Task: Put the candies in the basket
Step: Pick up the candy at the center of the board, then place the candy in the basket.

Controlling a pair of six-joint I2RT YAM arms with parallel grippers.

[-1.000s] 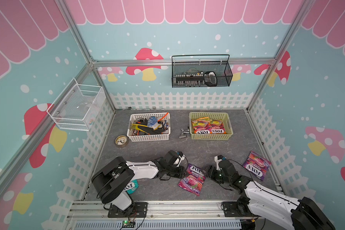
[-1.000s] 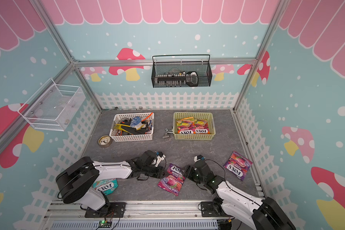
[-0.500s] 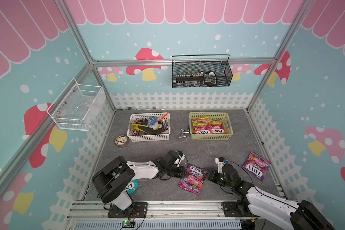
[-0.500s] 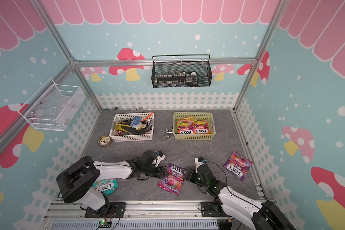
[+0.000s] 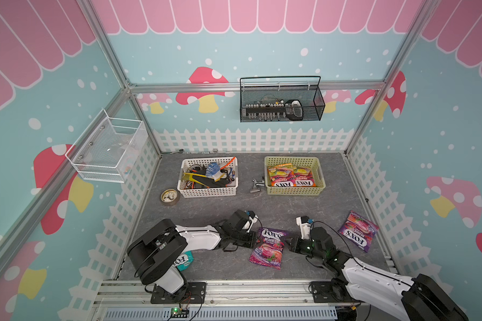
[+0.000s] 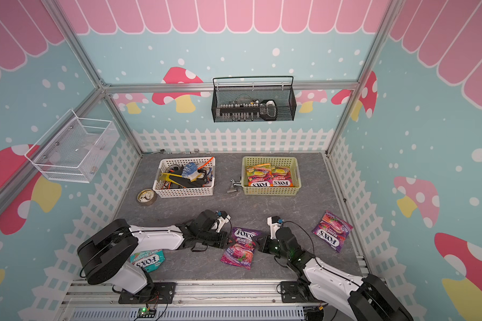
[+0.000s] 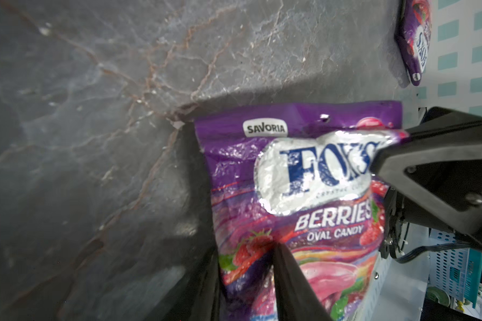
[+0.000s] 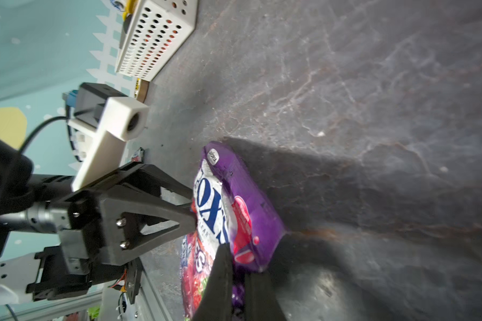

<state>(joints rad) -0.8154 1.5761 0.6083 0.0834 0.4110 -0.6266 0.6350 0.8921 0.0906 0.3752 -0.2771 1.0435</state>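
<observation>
A purple berries candy bag (image 5: 269, 247) (image 6: 240, 248) lies at the front middle of the floor, between both arms. My left gripper (image 5: 255, 239) (image 7: 246, 247) is partly open at its left edge, and my right gripper (image 5: 289, 244) (image 8: 239, 258) is shut on its right edge. In the right wrist view the bag (image 8: 234, 211) stands tilted. A second purple bag (image 5: 358, 234) lies at the right. A teal mint bag (image 6: 148, 259) lies by the left arm's base. The yellow-green basket (image 5: 292, 191) (image 6: 270, 191) at the back right holds orange candy bags (image 5: 290, 176).
A white basket (image 5: 208, 191) of tools stands left of the yellow-green one, with a metal fitting (image 5: 255, 185) between them and a tape roll (image 5: 169, 196) to its left. A black wire basket (image 5: 281, 102) hangs on the back wall, a white mesh one (image 5: 106, 150) on the left wall.
My right gripper has moved left to the purple bag's right edge and shut on it. The left gripper has stayed partly open at the other edge.
</observation>
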